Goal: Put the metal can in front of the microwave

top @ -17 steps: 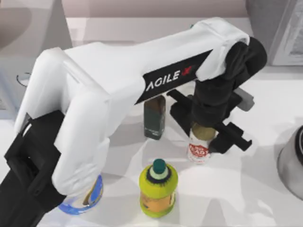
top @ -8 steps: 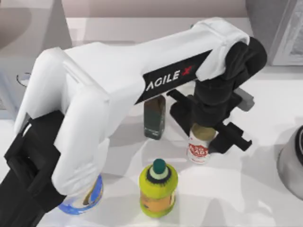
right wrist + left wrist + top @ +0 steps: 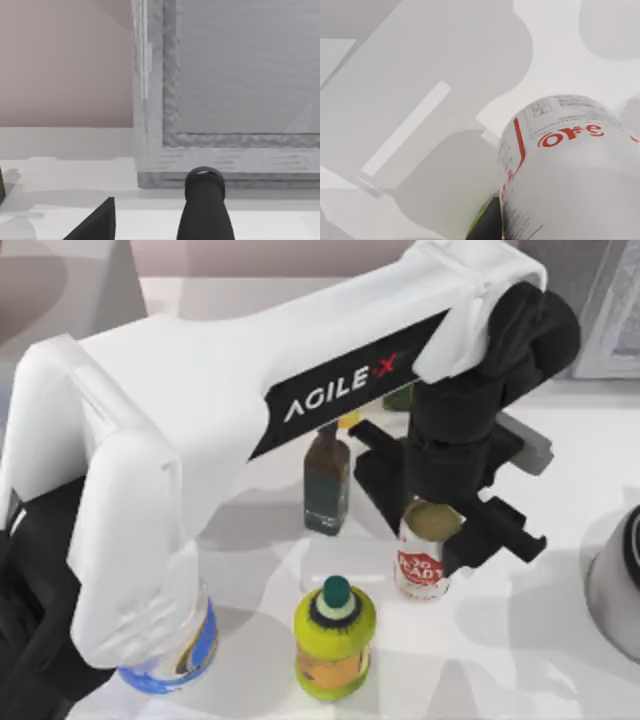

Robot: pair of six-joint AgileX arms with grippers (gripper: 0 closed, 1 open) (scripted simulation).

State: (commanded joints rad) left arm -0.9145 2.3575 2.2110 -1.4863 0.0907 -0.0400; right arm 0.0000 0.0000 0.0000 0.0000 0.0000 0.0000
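The metal can (image 3: 422, 562) is white with red lettering and a dull gold top. My left gripper (image 3: 432, 528) is shut on its upper part from above, right of the table's middle. The left wrist view shows the can (image 3: 570, 170) close up, off the white tabletop, with a dark finger (image 3: 487, 226) beside it. The microwave (image 3: 65, 285) is the pale grey box at the back left, largely hidden by my left arm. My right gripper (image 3: 150, 227) is open, facing a speckled grey appliance (image 3: 225, 100).
A dark green bottle (image 3: 327, 485) stands just left of the can. A yellow-green bottle with a teal cap (image 3: 334, 635) stands in front of it. A blue-banded cup (image 3: 178, 658) sits under my left arm. A metal pot (image 3: 615, 580) is at the right edge.
My left arm has risen toward the camera with the can in its grip. The can has come up off the table and shifted slightly right.
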